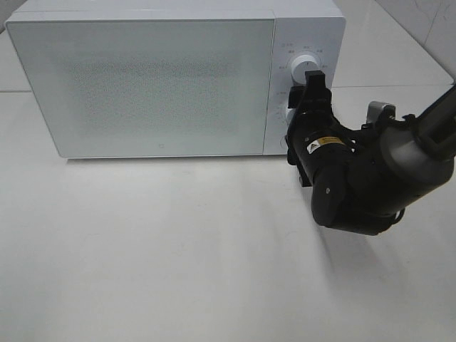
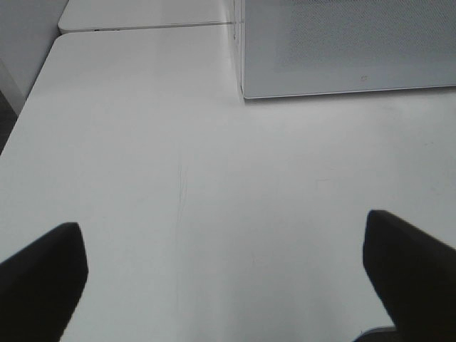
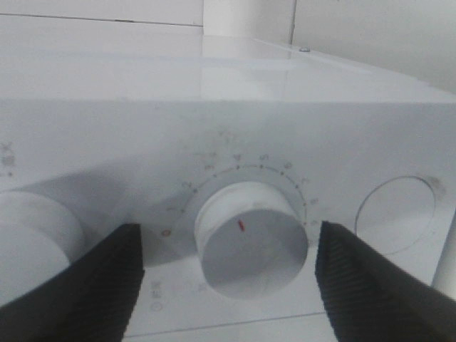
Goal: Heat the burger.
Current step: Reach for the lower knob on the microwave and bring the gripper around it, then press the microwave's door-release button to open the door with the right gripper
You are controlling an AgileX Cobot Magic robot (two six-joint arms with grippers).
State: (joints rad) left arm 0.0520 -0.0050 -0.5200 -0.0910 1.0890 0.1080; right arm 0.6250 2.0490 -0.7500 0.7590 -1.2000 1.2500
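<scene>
The burger is out of view. The white microwave (image 1: 149, 78) stands at the back of the table with its door shut. My right gripper (image 1: 311, 80) is at its control panel. In the right wrist view it (image 3: 228, 249) is open, one black finger (image 3: 85, 285) on each side of the lower knob (image 3: 249, 239), with a gap on both sides. The knob carries a small red mark. My left gripper (image 2: 228, 263) is open and empty, high over the bare table; it does not show in the exterior high view.
An upper knob (image 1: 305, 64) sits above on the panel and also shows in the right wrist view (image 3: 28, 235). A round button outline (image 3: 395, 214) lies beyond the lower knob. The microwave's front corner (image 2: 246, 89) shows in the left wrist view. The white table (image 1: 157, 249) spreads in front.
</scene>
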